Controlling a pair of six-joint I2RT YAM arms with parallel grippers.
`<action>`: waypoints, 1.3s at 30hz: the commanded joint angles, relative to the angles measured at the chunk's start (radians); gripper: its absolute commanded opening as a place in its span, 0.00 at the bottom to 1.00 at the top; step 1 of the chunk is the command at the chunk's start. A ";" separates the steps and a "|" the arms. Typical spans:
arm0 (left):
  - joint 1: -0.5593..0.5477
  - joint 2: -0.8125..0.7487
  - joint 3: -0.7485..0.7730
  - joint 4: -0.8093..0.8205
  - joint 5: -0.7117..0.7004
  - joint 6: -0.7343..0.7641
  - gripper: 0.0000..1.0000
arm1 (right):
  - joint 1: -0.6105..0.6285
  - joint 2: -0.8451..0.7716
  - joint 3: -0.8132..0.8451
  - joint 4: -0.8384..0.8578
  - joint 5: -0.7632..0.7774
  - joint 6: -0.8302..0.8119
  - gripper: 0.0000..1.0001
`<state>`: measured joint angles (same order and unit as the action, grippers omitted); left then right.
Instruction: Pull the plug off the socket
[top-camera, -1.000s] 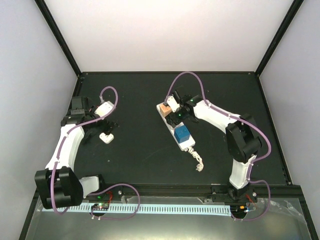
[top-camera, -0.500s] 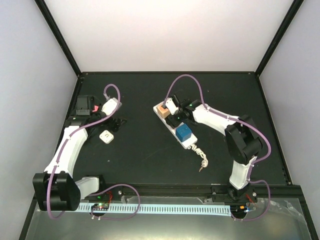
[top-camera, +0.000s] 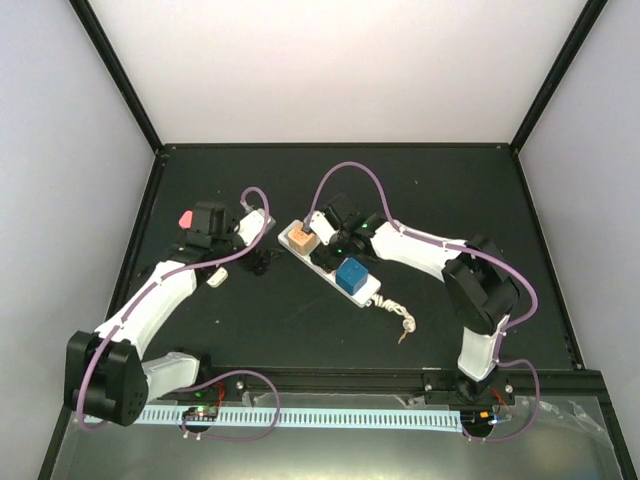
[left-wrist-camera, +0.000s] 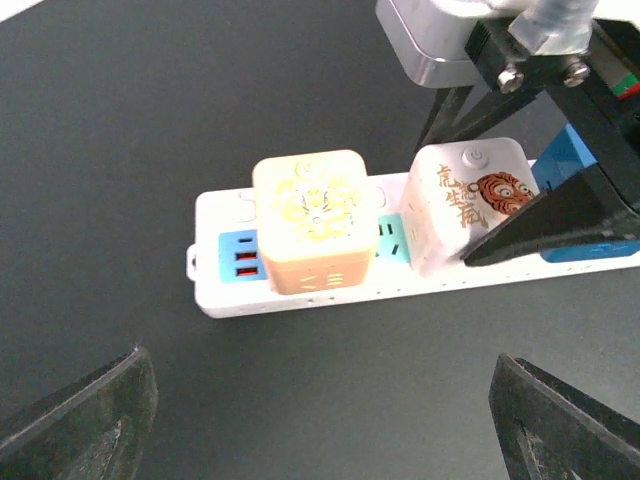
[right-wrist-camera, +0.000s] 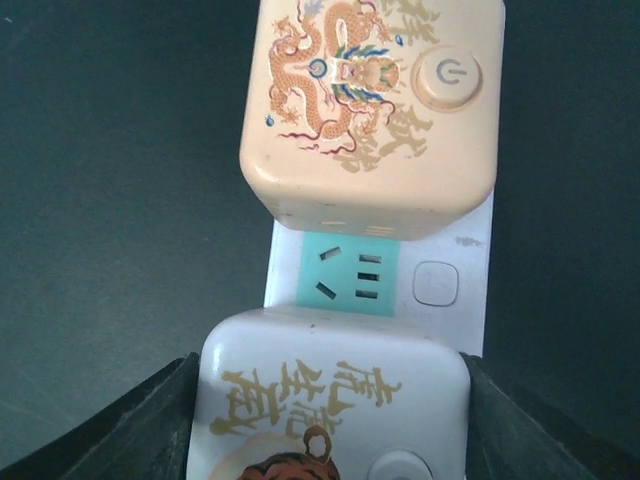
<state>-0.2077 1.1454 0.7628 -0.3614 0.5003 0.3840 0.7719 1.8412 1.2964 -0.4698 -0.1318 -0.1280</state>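
**Left gripper** (left-wrist-camera: 320, 400): jaws stood wide apart and held nothing, with only the dark table (top-camera: 250, 330) between them.

**Socket** (left-wrist-camera: 225, 290): a long white strip lying flat on the table. It lay crosswise just beyond the left fingertips and clear of them, and it ran under the right jaws.

**Right gripper** (right-wrist-camera: 330, 420): jaws were closed on the white plug (left-wrist-camera: 465, 205), a cube printed with a tiger. One black finger (right-wrist-camera: 140, 425) pressed each side. The plug sat on the socket between these jaws.

**Orange cube adapter** (left-wrist-camera: 312, 220): seated on the socket straight ahead of the left jaws, and one place beyond the right jaws.

**Green outlet face** (right-wrist-camera: 355, 272): lay uncovered between the orange cube adapter and the gripped plug.

**Blue cube adapter** (top-camera: 350, 275): seated on the socket behind the right jaws, toward the cord end.

**Cord** (top-camera: 395, 310): a short white bundle at that far end of the socket.

**Loose white adapter** (top-camera: 217, 279): lay on the table behind the left jaws, beside that arm and well apart from the socket.
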 joint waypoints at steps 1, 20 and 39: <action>-0.056 0.056 -0.011 0.106 -0.069 -0.065 0.93 | 0.015 -0.041 -0.057 0.062 -0.053 0.015 0.80; -0.161 0.336 0.107 0.166 -0.159 -0.142 0.93 | -0.025 -0.119 -0.222 0.251 -0.061 -0.015 0.81; -0.216 0.473 0.242 0.091 -0.196 -0.140 0.67 | -0.025 -0.077 -0.244 0.276 -0.057 0.007 0.64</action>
<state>-0.4129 1.5997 0.9653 -0.2401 0.3065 0.2539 0.7483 1.7420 1.0679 -0.2302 -0.1917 -0.1226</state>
